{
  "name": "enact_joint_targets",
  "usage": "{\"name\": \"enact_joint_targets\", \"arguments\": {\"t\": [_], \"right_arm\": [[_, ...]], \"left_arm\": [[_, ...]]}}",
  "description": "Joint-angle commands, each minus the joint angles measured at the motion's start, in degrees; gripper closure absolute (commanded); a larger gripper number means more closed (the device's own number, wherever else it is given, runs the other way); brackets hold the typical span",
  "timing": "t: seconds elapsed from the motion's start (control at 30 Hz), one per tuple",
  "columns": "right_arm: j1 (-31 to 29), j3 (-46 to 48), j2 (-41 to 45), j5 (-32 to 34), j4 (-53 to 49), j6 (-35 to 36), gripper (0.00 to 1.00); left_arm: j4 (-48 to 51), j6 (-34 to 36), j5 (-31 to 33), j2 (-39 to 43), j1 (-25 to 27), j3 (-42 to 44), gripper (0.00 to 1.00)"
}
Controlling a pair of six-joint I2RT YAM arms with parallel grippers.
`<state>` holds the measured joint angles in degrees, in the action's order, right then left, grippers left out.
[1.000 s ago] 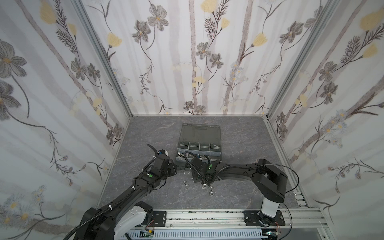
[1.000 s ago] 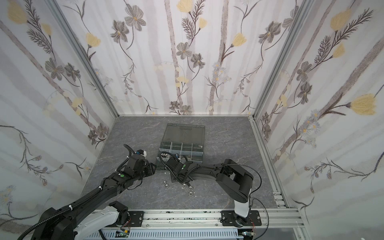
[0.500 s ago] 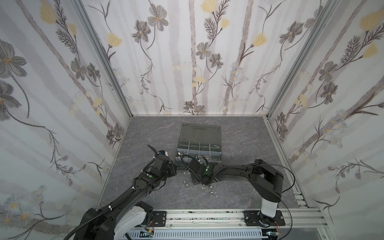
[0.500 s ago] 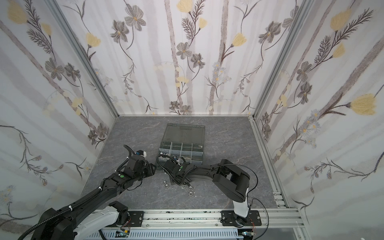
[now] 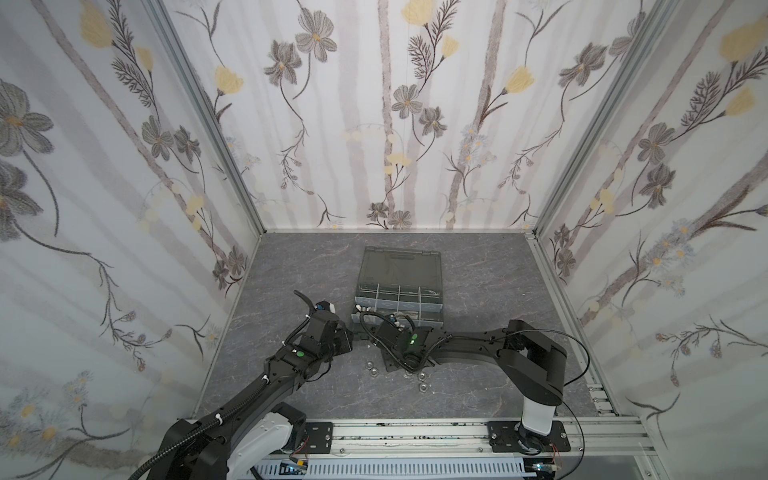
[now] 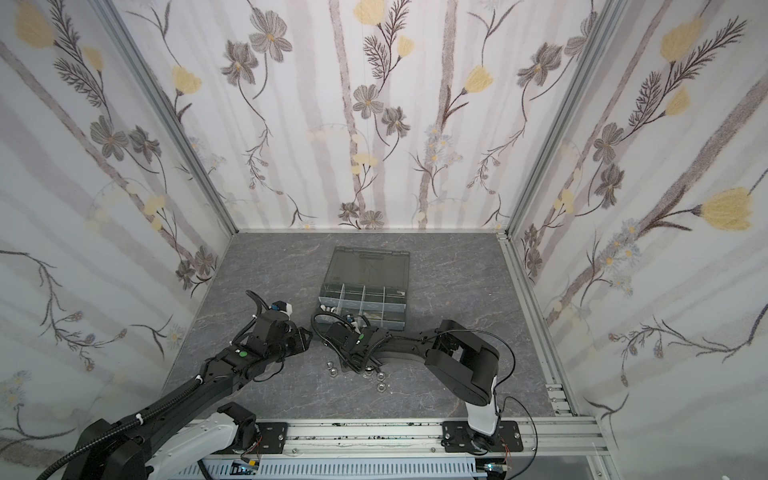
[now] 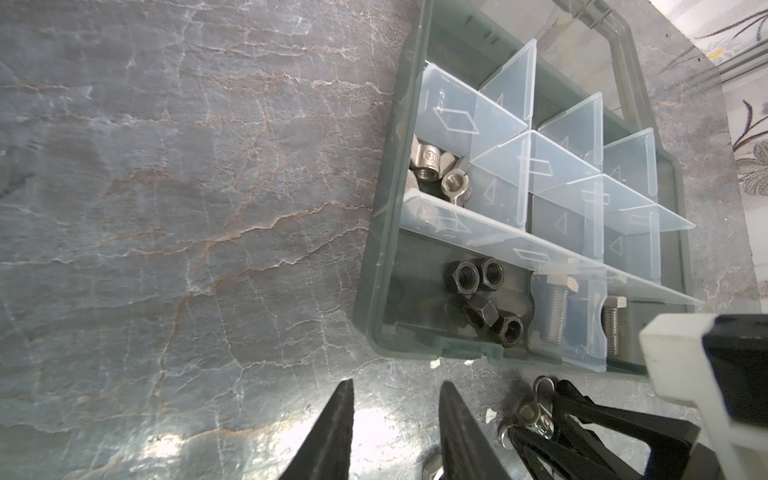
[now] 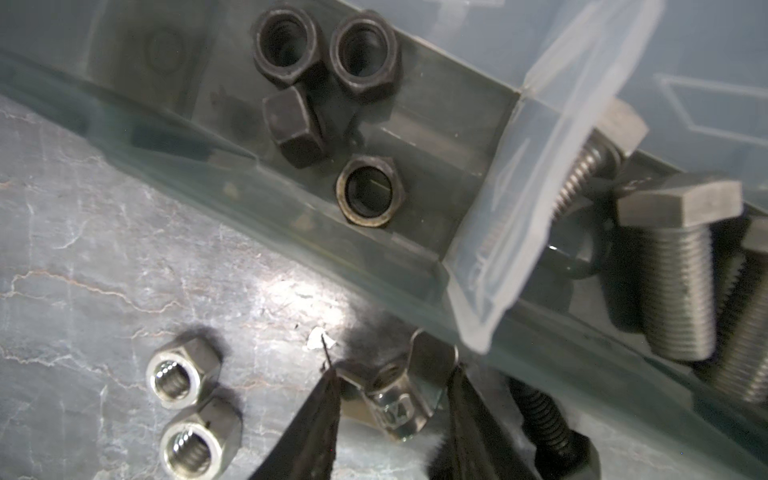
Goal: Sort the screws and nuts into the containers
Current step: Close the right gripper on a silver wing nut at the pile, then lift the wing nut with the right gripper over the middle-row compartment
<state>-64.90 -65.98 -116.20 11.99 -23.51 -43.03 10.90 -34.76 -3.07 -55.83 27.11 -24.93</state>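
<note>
Table (image 7: 166, 208): grey marbled sheet, unchanged.

Left arm (image 5: 291, 361): same pose as a second ago. Left gripper (image 7: 395, 415) hangs low over bare table near the case corner, claw narrow but apart, nothing between the tips.

Right arm (image 5: 478, 345): wrist has crept slightly toward the left arm's side over the last second, and its claw has drawn in.

Organiser case (image 7: 371, 266): lid open, unmoved. Black nuts (image 8: 365, 195) sit in the near corner compartment. Screws (image 8: 673, 282) are in the next compartment along the near wall. Silver nuts (image 7: 436, 170) are in the compartment behind the black ones.

Loose silver hex nuts (image 8: 178, 382) lie on the table just outside the near wall. Stray nuts (image 5: 422, 386) lie further out, seen in a top view.

Right gripper (image 8: 392, 374): tips now sit against both wings of a wing nut (image 8: 395, 399), just beside the case wall, which reads as a pinch made. Cannot tell whether it is clear of the table.

Judgement: the pick is closing out. Next comes the lift and the carry over the wall to the silver-nut compartment. Risk: the thin wings may twist out of the grip
</note>
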Motion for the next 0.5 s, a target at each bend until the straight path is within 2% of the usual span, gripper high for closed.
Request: {"name": "enact_joint_targets", "arguments": {"t": [0.0,0.3,0.47], "right_arm": [[0.01,0.50,0.42,1.72,-2.91,-0.83,0.57],[0.13,-1.34,0.70,1.17,-1.57,-1.25,0.57],[0.13,-2.43,-1.22,-0.30,-1.02,-0.93,0.60]], "left_arm": [[-0.79,-0.74,0.24,0.36,-0.03,0.29,0.63],[-0.79,-0.66,0.05,0.70,-0.04,0.28,0.63],[-0.79,-0.67,-0.04,1.15,-0.04,0.45,0.63]]}}
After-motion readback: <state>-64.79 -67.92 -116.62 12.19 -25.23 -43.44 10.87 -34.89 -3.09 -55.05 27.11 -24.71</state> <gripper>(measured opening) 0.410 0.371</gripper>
